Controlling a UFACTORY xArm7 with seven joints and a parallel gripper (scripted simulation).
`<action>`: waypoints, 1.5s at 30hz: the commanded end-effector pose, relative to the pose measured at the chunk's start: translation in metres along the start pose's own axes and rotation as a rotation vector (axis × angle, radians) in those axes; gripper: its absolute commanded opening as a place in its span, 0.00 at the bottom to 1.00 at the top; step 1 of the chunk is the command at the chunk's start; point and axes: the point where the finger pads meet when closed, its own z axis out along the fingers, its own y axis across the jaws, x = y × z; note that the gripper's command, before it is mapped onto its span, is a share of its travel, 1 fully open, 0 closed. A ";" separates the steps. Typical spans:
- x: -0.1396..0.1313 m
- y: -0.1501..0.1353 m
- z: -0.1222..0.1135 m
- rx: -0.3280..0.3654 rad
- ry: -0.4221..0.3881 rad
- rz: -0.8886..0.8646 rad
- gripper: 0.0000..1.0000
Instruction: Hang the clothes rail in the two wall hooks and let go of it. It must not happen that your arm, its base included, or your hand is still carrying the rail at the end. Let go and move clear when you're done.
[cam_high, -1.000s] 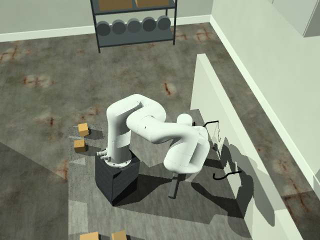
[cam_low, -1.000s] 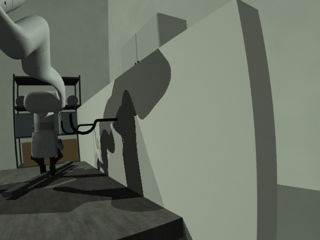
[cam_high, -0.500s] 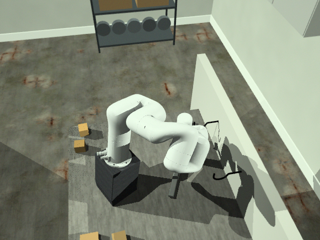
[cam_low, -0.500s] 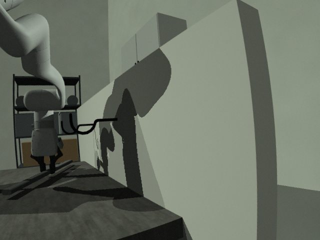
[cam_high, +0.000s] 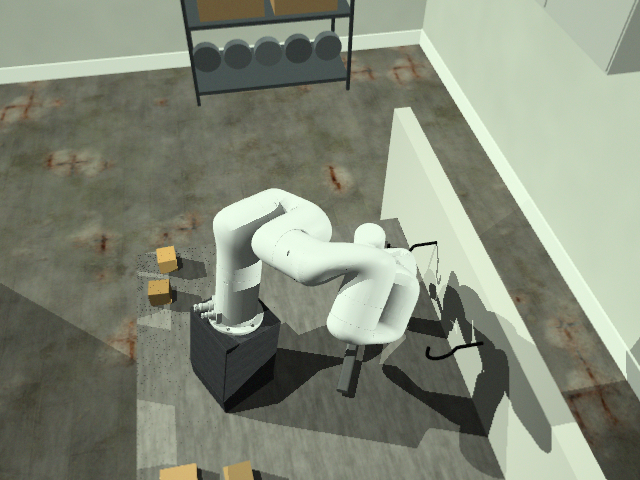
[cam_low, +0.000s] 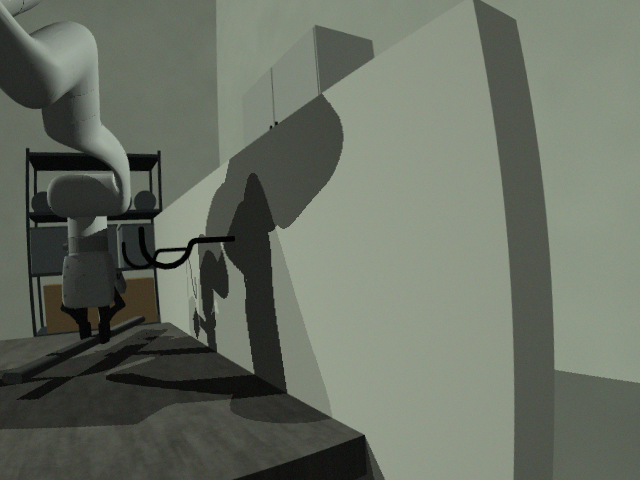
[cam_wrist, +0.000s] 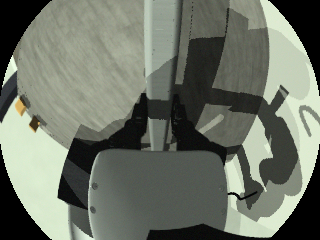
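One clothes rail (cam_high: 348, 373), two wall hooks (cam_high: 452, 350) (cam_high: 423, 243), four small cardboard boxes (cam_high: 166, 258), one shelf rack (cam_high: 195, 77).

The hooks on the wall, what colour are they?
Black. The wall hooks show best in the top view.

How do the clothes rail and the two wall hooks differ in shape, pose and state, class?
The clothes rail is a straight grey bar; the wall hooks are thin, black and curved. The rail lies low, clamped by the gripper; the hooks jut from the wall panel, higher up and bare.
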 end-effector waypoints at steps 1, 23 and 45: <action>0.001 0.001 -0.003 -0.002 0.002 -0.001 0.00; 0.001 0.001 -0.017 -0.002 0.002 -0.001 0.00; 0.001 0.001 -0.029 -0.002 0.002 -0.001 0.00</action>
